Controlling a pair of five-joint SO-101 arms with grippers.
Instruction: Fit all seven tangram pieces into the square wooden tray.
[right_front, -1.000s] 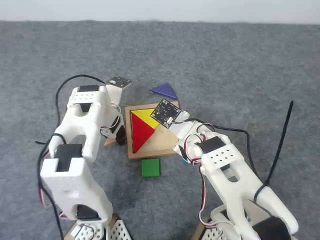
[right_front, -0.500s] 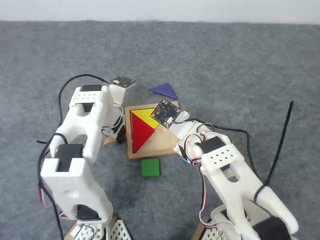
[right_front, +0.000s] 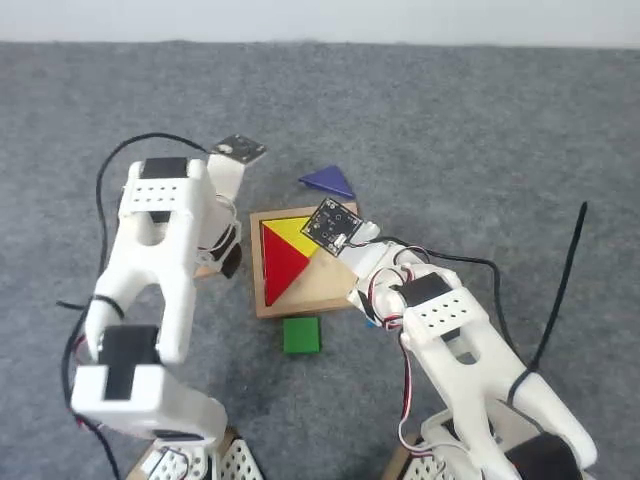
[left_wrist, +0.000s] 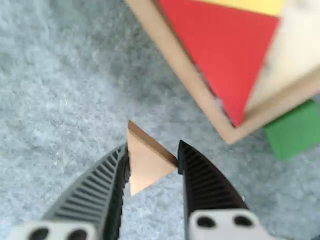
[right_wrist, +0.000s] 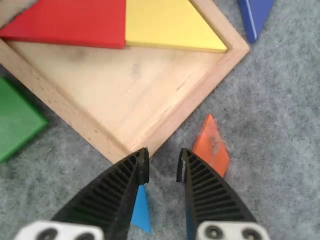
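The left tool (left_wrist: 152, 150) is gripping a tan triangle (left_wrist: 147, 162) between its two fingers, just outside one side of the tray (left_wrist: 185, 82), with the grey desk (left_wrist: 60, 75) showing behind it. Whether the triangle is touching the desk I cannot tell.

In the high view the tray (right_front: 258, 285) is lying mid-desk. A red triangle (right_front: 280, 265) and a yellow triangle (right_front: 288, 233) are sitting inside it, meeting along one edge, and the other part of its floor is showing bare wood. A green square (right_front: 301, 335) is lying on the desk just beside the tray's near side. A dark blue triangle (right_front: 327, 182) is lying near its far corner.

The right tool (right_wrist: 162, 162) is standing slightly open and holding nothing, its tips pointing at a tray corner. An orange piece (right_wrist: 212, 145) is lying just beside one finger, and a light blue piece (right_wrist: 141, 207) is peeking out from under the other.
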